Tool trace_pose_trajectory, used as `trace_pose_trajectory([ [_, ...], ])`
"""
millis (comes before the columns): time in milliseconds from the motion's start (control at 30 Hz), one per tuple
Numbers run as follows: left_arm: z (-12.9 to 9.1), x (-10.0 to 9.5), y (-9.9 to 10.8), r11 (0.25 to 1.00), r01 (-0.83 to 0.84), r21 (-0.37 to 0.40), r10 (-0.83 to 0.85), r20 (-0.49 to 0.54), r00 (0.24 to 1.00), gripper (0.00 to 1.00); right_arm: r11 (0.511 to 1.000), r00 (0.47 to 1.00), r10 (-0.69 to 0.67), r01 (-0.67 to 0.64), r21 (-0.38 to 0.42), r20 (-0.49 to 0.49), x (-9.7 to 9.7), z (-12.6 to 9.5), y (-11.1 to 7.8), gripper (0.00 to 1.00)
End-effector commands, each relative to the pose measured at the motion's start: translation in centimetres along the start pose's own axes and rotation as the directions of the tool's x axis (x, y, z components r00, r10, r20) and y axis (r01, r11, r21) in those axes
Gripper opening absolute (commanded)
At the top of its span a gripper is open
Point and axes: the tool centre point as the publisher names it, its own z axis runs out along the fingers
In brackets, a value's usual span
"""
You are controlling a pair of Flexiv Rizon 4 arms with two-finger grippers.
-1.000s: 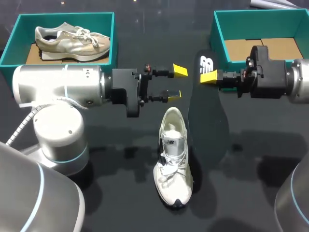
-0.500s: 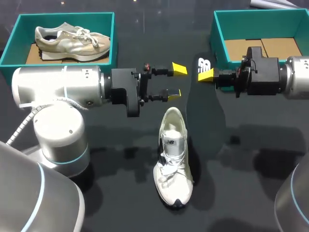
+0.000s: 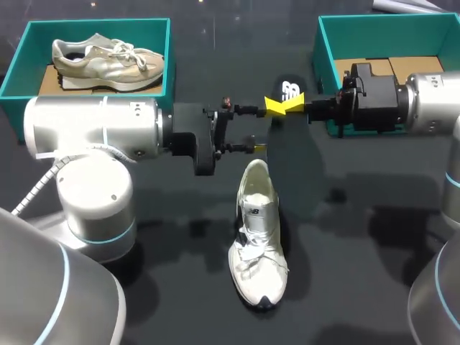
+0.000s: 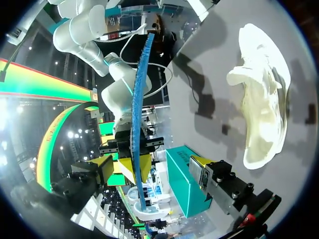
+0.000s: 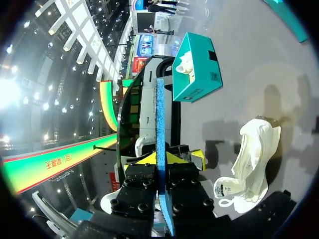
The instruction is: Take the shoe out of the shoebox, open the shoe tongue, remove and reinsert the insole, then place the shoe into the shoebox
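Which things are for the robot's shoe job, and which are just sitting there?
For the job:
white shoe on the table
insole, pinched in the right tool
left tool, open, right by the insole
empty shoebox

Just sitting there:
second shoebox
beige shoe inside it

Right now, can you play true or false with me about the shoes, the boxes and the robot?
The right gripper is shut on the insole. True.
The white shoe lies inside a shoebox. False: it lies on the table, outside both boxes.
The left shoebox holds a beige shoe. True.
The left gripper squeezes the white shoe. False: it is open, around the insole, not touching the shoe.
The right shoebox holds a shoe. False: no shoe shows in it.
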Motion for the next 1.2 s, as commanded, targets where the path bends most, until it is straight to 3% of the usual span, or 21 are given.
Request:
trace_pose_trajectory([
  [33,0.4,-0.3,-0.1,1.0,0.001,-0.006,-0.001,-0.017,1.0,1.0,1.0,1.0,0.002,-0.002,0.001,0.004,0.0,0.3,0.1,0.0],
  [167,0.8,-0.3,-0.6,0.999,-0.004,0.034,0.004,0.003,1.0,1.0,1.0,1.0,0.002,-0.002,0.001,0.004,0.0,0.3,0.1,0.0],
  [433,0.6,-0.3,-0.6,1.0,0.01,0.021,-0.01,0.026,1.0,1.0,0.999,0.999,0.03,-0.029,0.023,-0.024,-1.2,0.9,2.0,0.0],
  [467,0.5,-0.3,-0.5,1.0,0.017,0.014,-0.018,0.031,0.999,0.98,0.999,0.999,0.032,-0.032,0.024,-0.025,-1.3,0.9,2.3,0.0],
  [600,0.6,-0.3,-0.5,1.0,0.023,0.02,-0.024,0.038,0.999,0.57,0.999,0.999,0.037,-0.036,0.026,-0.035,-1.4,0.8,3.0,0.0],
  [1000,0.7,0.1,-0.2,0.999,0.035,0.023,-0.036,0.03,0.999,0.36,0.998,0.997,0.051,-0.05,0.023,-0.051,-1.8,-0.1,4.1,0.0],
  [1200,1.3,0.5,0.2,0.999,0.044,0.013,-0.044,0.025,0.999,0.35,0.998,0.997,0.056,-0.054,0.025,-0.056,-1.7,-0.1,4.3,0.0],
])
